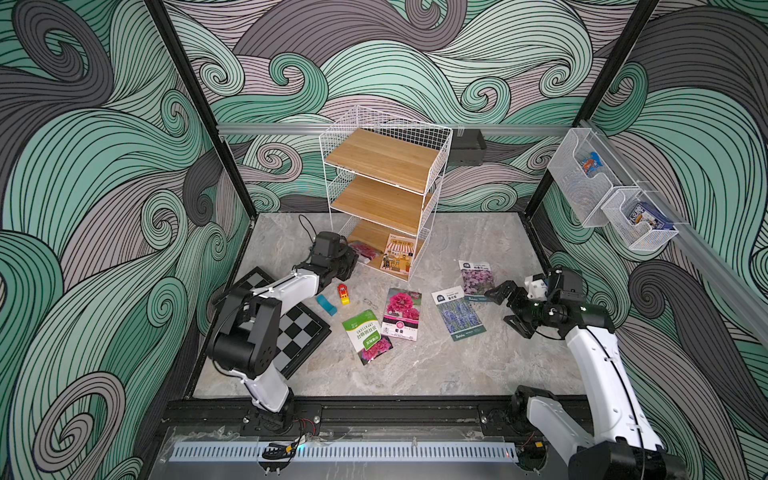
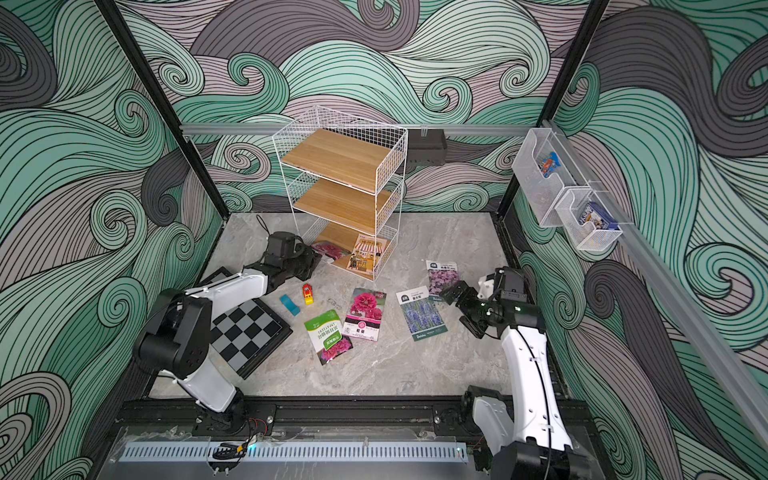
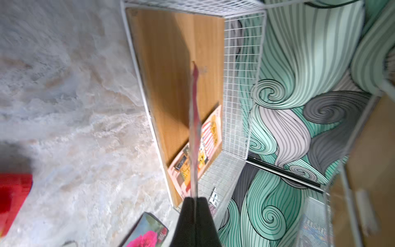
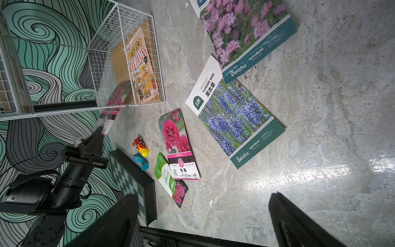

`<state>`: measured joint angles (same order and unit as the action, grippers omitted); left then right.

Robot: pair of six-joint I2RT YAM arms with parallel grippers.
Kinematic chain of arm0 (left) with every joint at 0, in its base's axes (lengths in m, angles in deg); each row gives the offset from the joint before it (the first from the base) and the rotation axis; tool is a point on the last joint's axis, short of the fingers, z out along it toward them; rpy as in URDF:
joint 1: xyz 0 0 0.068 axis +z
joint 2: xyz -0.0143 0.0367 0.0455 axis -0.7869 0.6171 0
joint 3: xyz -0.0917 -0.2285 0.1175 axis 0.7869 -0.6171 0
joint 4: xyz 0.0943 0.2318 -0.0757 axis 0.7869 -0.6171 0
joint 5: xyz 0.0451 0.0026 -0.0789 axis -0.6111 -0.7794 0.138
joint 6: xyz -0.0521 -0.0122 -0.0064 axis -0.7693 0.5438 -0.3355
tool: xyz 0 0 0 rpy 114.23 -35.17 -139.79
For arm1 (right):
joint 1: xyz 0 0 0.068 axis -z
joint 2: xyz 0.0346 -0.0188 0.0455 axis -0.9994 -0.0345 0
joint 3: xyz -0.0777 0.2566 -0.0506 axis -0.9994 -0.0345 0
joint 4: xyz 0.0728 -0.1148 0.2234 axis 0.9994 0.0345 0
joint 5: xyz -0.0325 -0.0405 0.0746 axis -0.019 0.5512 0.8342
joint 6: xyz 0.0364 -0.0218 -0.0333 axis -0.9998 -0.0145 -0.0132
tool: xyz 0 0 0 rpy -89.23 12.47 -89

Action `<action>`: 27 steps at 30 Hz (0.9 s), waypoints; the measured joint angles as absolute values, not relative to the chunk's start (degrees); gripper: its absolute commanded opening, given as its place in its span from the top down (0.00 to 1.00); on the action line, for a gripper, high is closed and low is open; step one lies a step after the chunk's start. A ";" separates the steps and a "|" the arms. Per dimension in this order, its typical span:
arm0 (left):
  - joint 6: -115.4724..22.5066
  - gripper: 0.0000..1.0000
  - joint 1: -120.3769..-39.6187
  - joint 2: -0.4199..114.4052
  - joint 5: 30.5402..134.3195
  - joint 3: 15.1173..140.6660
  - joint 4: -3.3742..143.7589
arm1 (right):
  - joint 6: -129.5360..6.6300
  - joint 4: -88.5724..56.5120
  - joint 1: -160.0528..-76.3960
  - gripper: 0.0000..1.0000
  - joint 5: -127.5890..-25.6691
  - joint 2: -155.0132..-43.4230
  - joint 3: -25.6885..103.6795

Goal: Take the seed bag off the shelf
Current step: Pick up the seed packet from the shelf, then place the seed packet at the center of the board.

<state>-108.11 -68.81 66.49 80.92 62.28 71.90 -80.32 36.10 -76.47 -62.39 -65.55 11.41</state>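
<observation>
1. Left fingers point(image 3: 188, 222): closed on the seed bag point(image 3: 195, 128). In my left wrist view the bag runs edge-on out of the seam between the two black fingers, so it is clamped at its near end. Its far end is over the lowest wooden board of the shelf point(image 3: 171, 74).

2. Seed bag position: in both top views the pink-flowered seed bag point(image 1: 365, 250) point(image 2: 330, 250) lies at the open front of the shelf point(image 1: 382, 183) point(image 2: 340, 174), at the bottom tier's corner on my left arm's side. Part of it is over the bottom board and part sticks out past the shelf's front edge toward my left fingers point(image 1: 352, 261) point(image 2: 316, 259). My right wrist view confirms this: the bag point(image 4: 115, 100) slopes from the bottom tier down to my left fingers point(image 4: 96, 139). I cannot tell whether its far end touches the board.

3. Right fingers point(image 1: 496, 291) point(image 2: 453, 294): spread wide apart, holding nothing, well away from the shelf on its right-arm side. They hang over the desk point(image 1: 457, 365), near the lavender packet point(image 1: 459, 313) and the pink cosmos packet point(image 1: 477, 280). In my right wrist view both fingers point(image 4: 299, 226) show with bare desk between them.

4. Other contents: a card printed with a shop front point(image 1: 398, 254) lies in the shelf's bottom tier, just beside the seed bag. The upper two boards are bare. In front of the shelf on the desk lie a hollyhock packet point(image 1: 402, 313), a green packet point(image 1: 368, 336), a toy car point(image 1: 343, 294) and a blue block point(image 1: 326, 304).
</observation>
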 measured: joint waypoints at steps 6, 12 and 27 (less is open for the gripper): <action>-106.73 1.00 -68.81 56.63 79.87 61.23 65.76 | -82.07 34.77 -76.47 0.01 -61.71 -65.55 11.41; -103.70 1.00 -68.30 47.14 75.28 59.35 57.91 | -83.31 33.89 -76.47 0.01 -61.10 -65.40 11.41; -101.49 1.00 -54.07 43.12 74.71 50.72 53.10 | -84.54 33.30 -76.47 0.01 -60.38 -63.85 10.49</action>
